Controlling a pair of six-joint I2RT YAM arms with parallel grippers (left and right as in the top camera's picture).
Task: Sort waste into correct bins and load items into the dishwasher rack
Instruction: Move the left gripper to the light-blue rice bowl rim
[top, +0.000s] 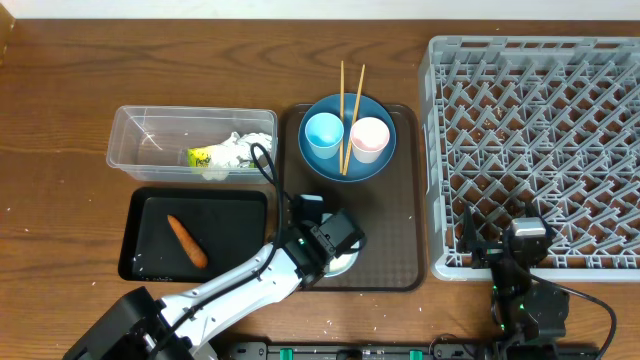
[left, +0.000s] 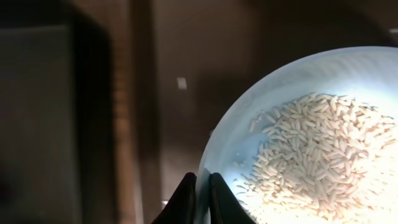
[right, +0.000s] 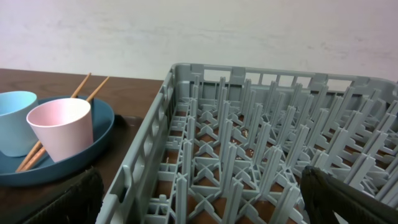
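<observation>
The dark wooden counter (top: 60, 120) meets a pale wall (right: 186, 31); at my left a clear rectangular plastic tub (top: 150, 130) holds crumpled white tissue (top: 245, 148) and a yellow-green snack wrapper (top: 201, 157), with an orange bit (top: 187, 242) in the shallow black rectangular tray (top: 235, 225) nearer me. My left fingers (left: 185, 200), almost closed, pinch the rim of the round white bowl (left: 249, 124) of rice-like crumbs (left: 317, 149) on the brown serving tray (top: 395, 230). At the near edge of the big grey pegged plastic dishwasher rack (top: 540, 130), my right fingers (right: 65, 202) gape wide, empty.

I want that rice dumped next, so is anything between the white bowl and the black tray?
Nothing visible blocks it. The left gripper is at the white bowl, and the black tray lies alongside; only the low edge of the brown serving tray runs between them.
</observation>
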